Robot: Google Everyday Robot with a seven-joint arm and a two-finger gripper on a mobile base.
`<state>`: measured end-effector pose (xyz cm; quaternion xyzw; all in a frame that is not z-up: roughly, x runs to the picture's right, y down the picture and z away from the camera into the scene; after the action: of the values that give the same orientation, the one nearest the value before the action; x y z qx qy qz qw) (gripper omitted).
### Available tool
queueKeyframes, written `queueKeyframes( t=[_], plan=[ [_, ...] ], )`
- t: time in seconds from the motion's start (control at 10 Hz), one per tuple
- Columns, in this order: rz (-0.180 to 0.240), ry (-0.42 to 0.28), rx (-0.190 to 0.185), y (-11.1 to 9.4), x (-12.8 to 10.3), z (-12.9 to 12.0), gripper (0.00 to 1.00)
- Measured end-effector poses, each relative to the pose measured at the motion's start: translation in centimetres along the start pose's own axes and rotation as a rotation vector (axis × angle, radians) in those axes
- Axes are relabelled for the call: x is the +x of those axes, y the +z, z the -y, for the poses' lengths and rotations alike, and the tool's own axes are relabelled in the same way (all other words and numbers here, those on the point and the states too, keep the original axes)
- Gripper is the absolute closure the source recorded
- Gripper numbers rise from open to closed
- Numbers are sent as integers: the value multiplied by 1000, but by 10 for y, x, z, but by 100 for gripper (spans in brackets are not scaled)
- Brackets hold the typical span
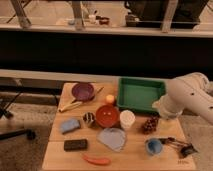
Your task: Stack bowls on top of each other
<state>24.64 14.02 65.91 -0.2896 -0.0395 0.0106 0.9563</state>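
The dull purple bowl (82,91) sits upright at the table's back left. The glossy red-orange bowl (107,115) rests apart from it near the table's middle, beside the white cup (127,119). Neither bowl holds the other. My white arm (192,97) reaches in from the right. Its gripper (162,110) is at the arm's lower end, over the front right corner of the green tray (140,95), well right of both bowls and touching neither.
A yellow-handled tool (70,105), orange fruit (110,99), blue sponge (70,125), black block (75,144), grey-blue cloth (112,138), red pepper (97,160), grapes (150,124), blue cup (153,146) and a dark item (179,146) crowd the table.
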Motion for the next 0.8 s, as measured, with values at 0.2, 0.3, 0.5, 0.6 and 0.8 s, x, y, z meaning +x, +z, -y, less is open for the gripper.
queueKeyframes(
  t=[0.2,0.3,0.5,0.6,0.8],
  plan=[
    [30,-23,-6,1,-15,-12,20],
    [42,-34,-8,1,-23,-17,20],
    [66,-64,-11,3,-47,-26,20],
    [75,-77,-11,4,-56,-28,20],
    [93,-109,-14,7,-80,-34,20]
  ],
)
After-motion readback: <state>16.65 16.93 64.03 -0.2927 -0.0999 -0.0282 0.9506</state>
